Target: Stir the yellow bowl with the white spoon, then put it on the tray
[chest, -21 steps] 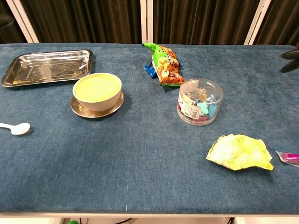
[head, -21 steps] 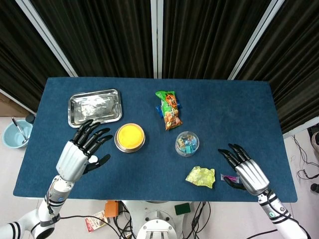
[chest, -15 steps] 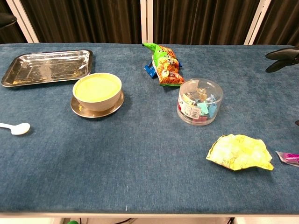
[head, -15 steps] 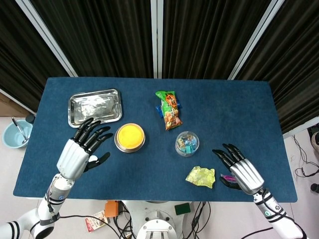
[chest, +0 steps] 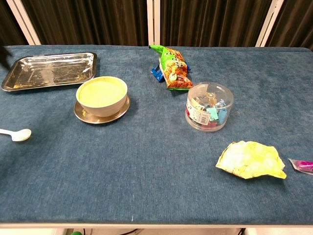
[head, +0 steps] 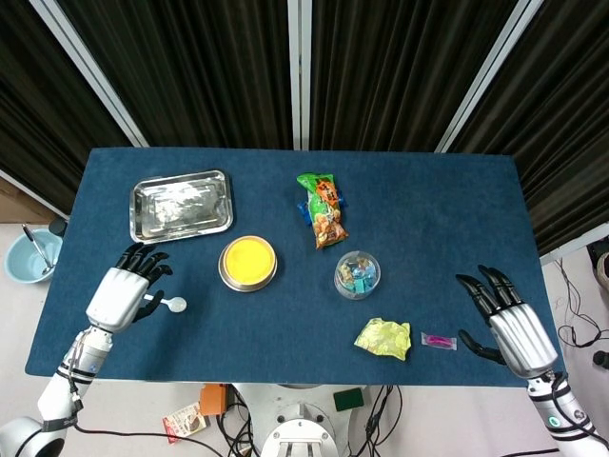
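Observation:
The yellow bowl [head: 248, 262] [chest: 101, 95] stands on a metal saucer left of the table's middle. A white spoon [head: 172, 304] [chest: 18, 134] lies flat on the blue cloth to the bowl's front left. The steel tray [head: 181, 205] [chest: 49, 70] sits at the back left. My left hand [head: 122, 291] hovers just left of the spoon's bowl, fingers spread, holding nothing; the spoon's handle runs under it. My right hand [head: 512, 325] is open at the table's front right edge, away from everything. Only a bit of my left hand shows in the chest view, at its left edge.
A green snack bag [head: 323, 208] lies behind the middle. A clear tub of clips [head: 357, 274] stands right of the bowl. A crumpled yellow wrapper [head: 383, 338] and a small pink packet [head: 439, 340] lie at the front right. A light blue bowl [head: 27, 256] sits off the table, left.
My left hand has drawn back to the left and toward me, uncovering the spoon's bowl. My right hand has slid right, off the pink packet, to the table's edge.

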